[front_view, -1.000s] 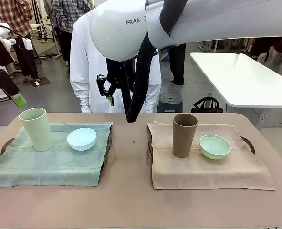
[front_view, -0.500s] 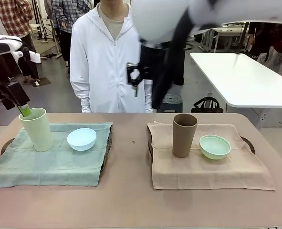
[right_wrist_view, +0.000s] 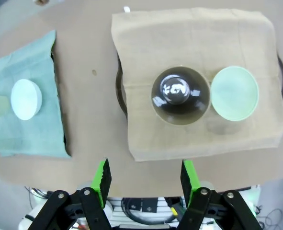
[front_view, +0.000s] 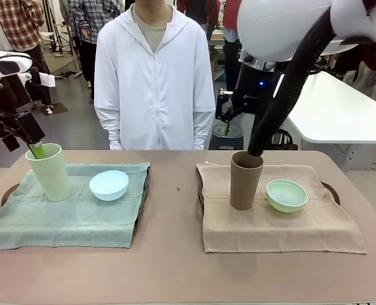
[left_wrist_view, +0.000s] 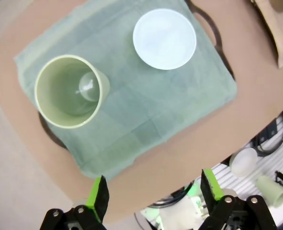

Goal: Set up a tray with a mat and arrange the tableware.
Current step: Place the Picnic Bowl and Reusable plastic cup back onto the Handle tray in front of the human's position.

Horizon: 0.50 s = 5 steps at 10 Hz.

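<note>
The pale green tumbler [front_view: 49,171] is stood upright at the far left of a green mat [front_view: 73,213], and the light blue bowl [front_view: 109,185] is set just beside it, apart from it, on the same mat. The mat is draped over a dark tray [front_view: 141,190] whose edge is seen along the mat's right side. On the other half of the table [front_view: 175,267], the brown tumbler [front_view: 246,180] is stood upright on a beige mat [front_view: 277,222], with the mint green bowl [front_view: 286,195] close beside it on the right. A dark tray handle [front_view: 331,190] is seen past the beige mat's right edge.

The left gripper [left_wrist_view: 152,188] is held in the air above the green mat, its green-padded fingers spread wide apart with nothing between them; in the front view one pad is seen by the pale green tumbler's rim. The right gripper [right_wrist_view: 145,179] is held well above the beige mat, its fingers also apart and empty, with the brown tumbler seen from above beyond them.

A person in a white hooded jacket [front_view: 154,76] is stood at the far side of the table.
</note>
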Each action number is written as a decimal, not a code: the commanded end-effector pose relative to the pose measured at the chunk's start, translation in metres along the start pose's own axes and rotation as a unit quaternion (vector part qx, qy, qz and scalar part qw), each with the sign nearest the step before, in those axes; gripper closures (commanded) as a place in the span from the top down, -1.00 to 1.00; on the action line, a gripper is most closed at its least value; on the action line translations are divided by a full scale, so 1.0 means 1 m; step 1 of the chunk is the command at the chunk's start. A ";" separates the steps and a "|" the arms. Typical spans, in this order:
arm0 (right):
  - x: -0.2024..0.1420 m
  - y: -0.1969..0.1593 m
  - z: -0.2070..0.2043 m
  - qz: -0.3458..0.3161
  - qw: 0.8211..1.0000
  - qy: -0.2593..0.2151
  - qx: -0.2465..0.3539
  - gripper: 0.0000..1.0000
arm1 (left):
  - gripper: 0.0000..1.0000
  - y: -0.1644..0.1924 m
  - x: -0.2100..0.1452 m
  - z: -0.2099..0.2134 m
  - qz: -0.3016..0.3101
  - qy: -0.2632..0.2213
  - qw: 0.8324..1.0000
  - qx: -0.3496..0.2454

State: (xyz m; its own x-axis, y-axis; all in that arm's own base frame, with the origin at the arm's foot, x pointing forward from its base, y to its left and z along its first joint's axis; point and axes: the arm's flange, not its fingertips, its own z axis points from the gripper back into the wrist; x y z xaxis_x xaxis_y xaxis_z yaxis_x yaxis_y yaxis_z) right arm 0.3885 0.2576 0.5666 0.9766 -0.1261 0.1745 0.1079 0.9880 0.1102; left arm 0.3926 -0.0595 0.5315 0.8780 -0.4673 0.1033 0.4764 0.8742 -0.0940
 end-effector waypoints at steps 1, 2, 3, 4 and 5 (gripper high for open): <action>0.000 -0.009 -0.001 -0.007 1.000 0.001 -0.001 0.52 | 1.00 -0.001 0.001 -0.001 -0.005 0.003 1.000 0.006; 0.011 -0.017 -0.005 0.043 0.999 0.018 0.024 0.52 | 1.00 0.000 0.000 0.000 0.000 0.000 1.000 0.000; 0.025 -0.045 0.002 0.066 0.992 0.056 0.094 0.52 | 1.00 0.010 -0.001 0.007 0.015 -0.007 0.999 -0.033; 0.030 -0.080 0.009 0.080 0.983 0.079 0.143 0.52 | 1.00 0.020 -0.007 0.018 0.020 -0.013 0.997 -0.070; 0.030 -0.119 0.016 0.080 0.974 0.091 0.194 0.52 | 1.00 0.032 -0.012 0.031 0.015 -0.005 0.991 -0.130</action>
State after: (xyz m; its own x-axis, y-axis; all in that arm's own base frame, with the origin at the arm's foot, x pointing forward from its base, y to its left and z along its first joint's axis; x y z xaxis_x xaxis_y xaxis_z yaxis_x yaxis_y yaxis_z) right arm 0.4152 0.1752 0.5778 0.9914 0.0376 0.1257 -0.0813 0.9282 0.3631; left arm 0.3924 -0.0351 0.5434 0.8956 -0.4298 0.1148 0.4449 0.8652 -0.2313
